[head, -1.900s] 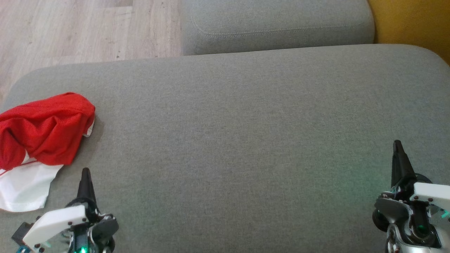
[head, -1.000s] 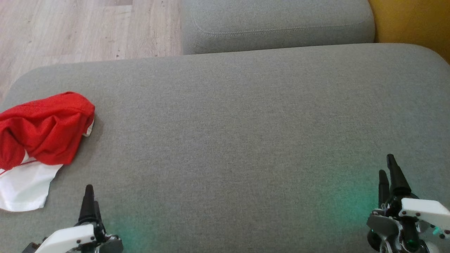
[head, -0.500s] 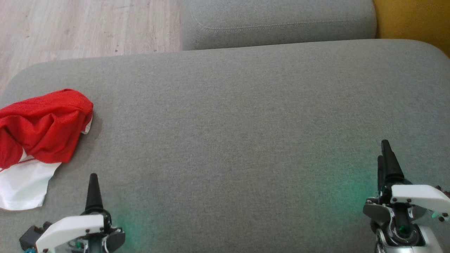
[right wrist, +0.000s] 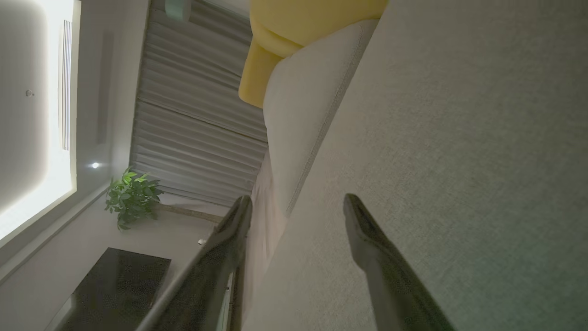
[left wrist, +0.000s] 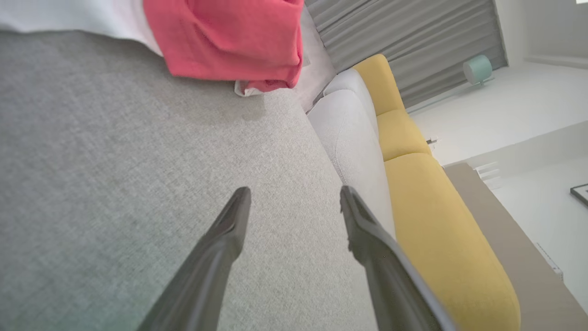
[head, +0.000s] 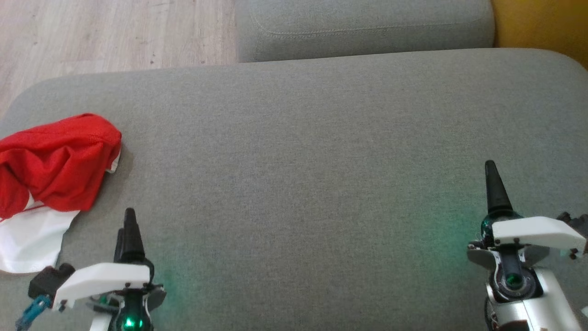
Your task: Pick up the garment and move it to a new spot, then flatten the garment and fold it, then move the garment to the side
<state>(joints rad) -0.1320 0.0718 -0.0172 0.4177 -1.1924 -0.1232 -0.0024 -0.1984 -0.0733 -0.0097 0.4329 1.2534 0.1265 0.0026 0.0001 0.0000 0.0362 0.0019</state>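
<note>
- A crumpled red and white fabric garment is seen lying at the left edge of a large grey woven sofa cushion.
- Its long axis is run from near to far, slightly slanted; the bunched red end is pointed toward the far side, the flat white end toward the robot.
- The left gripper is held over the cushion near the garment's white end, apart from it, fingers spread wide, nothing gripped.
- The right gripper is held well apart on the cushion's right side, fingers likewise spread wide, nothing between them.
</note>
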